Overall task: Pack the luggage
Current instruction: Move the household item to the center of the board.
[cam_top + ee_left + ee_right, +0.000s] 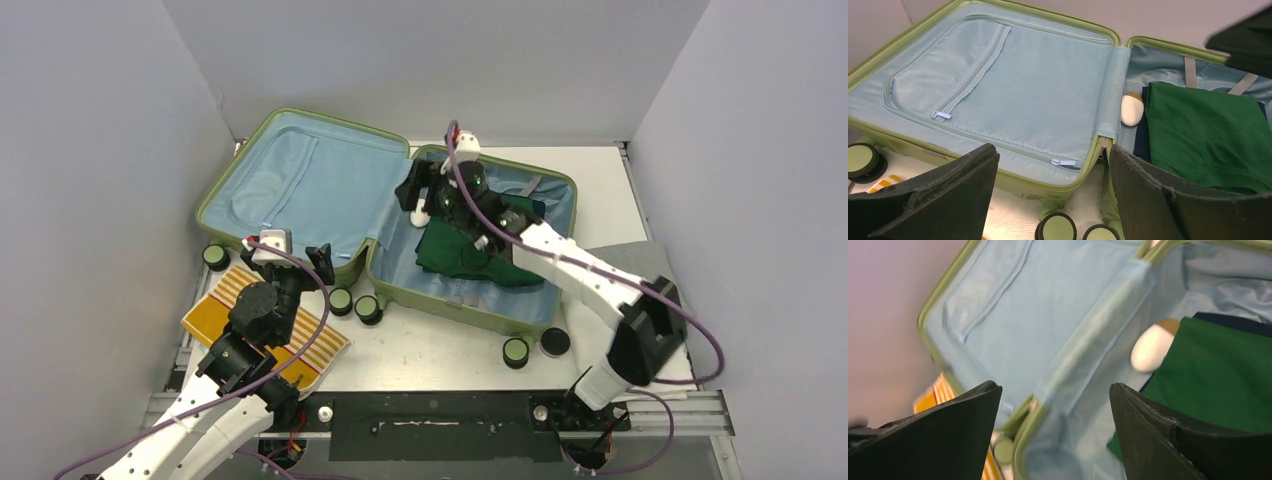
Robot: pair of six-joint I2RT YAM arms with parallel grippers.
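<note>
Nearest the bases, left gripper [318, 263] spread wide and holding nothing, poised just past a yellow striped mat [212, 305], close to the near rim of the lid half. Farther in, right gripper [420, 192] likewise wide open and empty, hung above the hinge side of the packed half. Light-green luggage [300, 180] opened flat on the desk [440, 345], halves side by side left to right, wheels [515, 351] toward the bases, blue lining up. Folded green garment [462, 258] atop a navy garment [1142, 137] in the right half, white egg-shaped item [1131, 110] alongside, near the hinge. Grey cloth [625, 255] on the desk at the luggage's right edge.
</note>
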